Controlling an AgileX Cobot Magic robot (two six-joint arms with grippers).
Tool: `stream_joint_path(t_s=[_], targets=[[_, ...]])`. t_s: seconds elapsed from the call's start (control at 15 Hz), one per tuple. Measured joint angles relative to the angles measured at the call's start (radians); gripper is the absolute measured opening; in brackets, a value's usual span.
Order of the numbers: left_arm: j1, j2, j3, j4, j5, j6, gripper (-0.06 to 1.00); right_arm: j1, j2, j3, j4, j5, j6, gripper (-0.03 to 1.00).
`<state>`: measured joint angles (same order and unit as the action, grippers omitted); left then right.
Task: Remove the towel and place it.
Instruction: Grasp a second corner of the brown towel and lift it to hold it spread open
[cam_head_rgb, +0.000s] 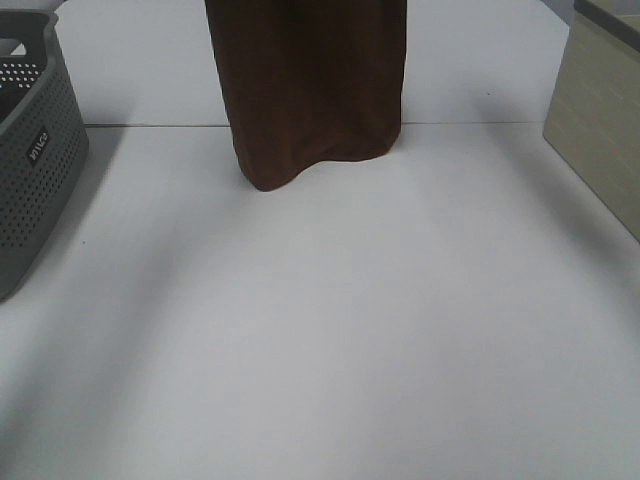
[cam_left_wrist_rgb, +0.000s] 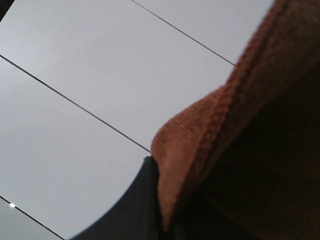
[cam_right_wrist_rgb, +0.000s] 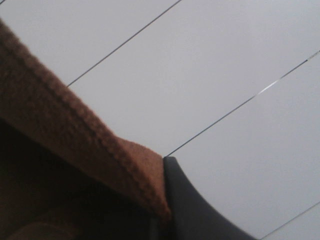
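1. Grippers are out of sight from the high camera; towel (cam_head_rgb: 305, 90) hangs outside the basket (cam_head_rgb: 35, 150), its lower edge near the table (cam_head_rgb: 350, 330).
2. Its hem is pinched by the left gripper (cam_left_wrist_rgb: 167, 220).
3. The right gripper (cam_right_wrist_rgb: 162, 217) clamps the hem likewise; removal looks done, placing remains.

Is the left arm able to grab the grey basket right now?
Probably not yet. The left end effector looks clamped on the edge of the towel, holding it up. The basket sits uncovered at the left, but the arm would need to let go first.
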<state>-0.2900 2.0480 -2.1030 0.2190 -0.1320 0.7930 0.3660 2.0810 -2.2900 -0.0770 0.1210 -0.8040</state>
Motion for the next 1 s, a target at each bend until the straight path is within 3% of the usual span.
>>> stream_joint_path(t_s=[0.27, 0.4, 0.53, 0.8, 1.0], targets=[[0.003, 0.104, -0.025, -0.069, -0.203, 0.000, 0.00, -0.060, 0.045, 0.000, 0.082, -0.167, 0.000, 0.01], [0.003, 0.177, -0.113, -0.107, -0.239, 0.000, 0.00, -0.079, 0.065, 0.000, 0.105, -0.236, 0.007, 0.01], [0.003, 0.269, -0.264, -0.127, -0.233, 0.000, 0.00, -0.096, 0.089, 0.000, 0.111, -0.269, 0.034, 0.01], [0.015, 0.433, -0.551, -0.125, -0.121, -0.001, 0.00, -0.112, 0.112, 0.000, 0.102, -0.328, 0.111, 0.01], [0.042, 0.452, -0.614, -0.119, -0.095, -0.021, 0.00, -0.112, 0.117, 0.000, -0.024, -0.334, 0.276, 0.01]])
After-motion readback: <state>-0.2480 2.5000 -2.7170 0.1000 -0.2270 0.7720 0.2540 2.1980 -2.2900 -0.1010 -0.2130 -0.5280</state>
